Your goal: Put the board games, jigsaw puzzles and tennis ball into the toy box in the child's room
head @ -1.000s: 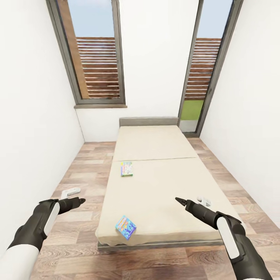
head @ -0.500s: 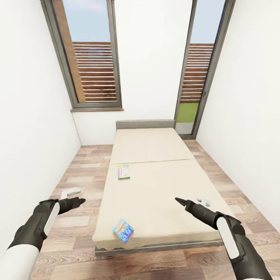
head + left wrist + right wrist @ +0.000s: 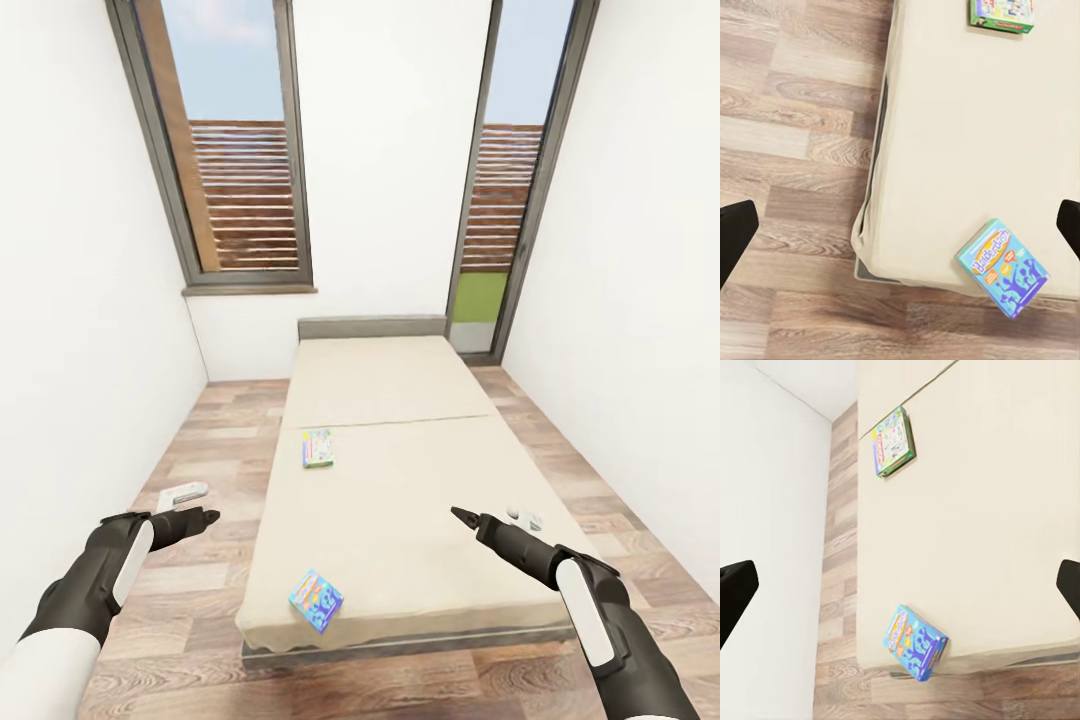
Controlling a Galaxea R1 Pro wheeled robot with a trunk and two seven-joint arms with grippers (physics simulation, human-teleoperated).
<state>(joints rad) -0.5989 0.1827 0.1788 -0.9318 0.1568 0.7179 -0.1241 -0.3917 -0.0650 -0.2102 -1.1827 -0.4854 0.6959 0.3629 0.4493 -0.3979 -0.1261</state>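
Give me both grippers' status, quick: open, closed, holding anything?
Left gripper: fingers spread wide, open, empty, over the floor beside the bed.
Right gripper: open, empty, above the bed.

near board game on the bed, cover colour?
Blue board game with a yellow-orange title and dark blue figures; clearest in the left wrist view.

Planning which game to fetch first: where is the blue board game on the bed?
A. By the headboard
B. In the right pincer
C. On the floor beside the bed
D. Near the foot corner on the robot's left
D: the blue board game lies flat on the bed near its foot corner.
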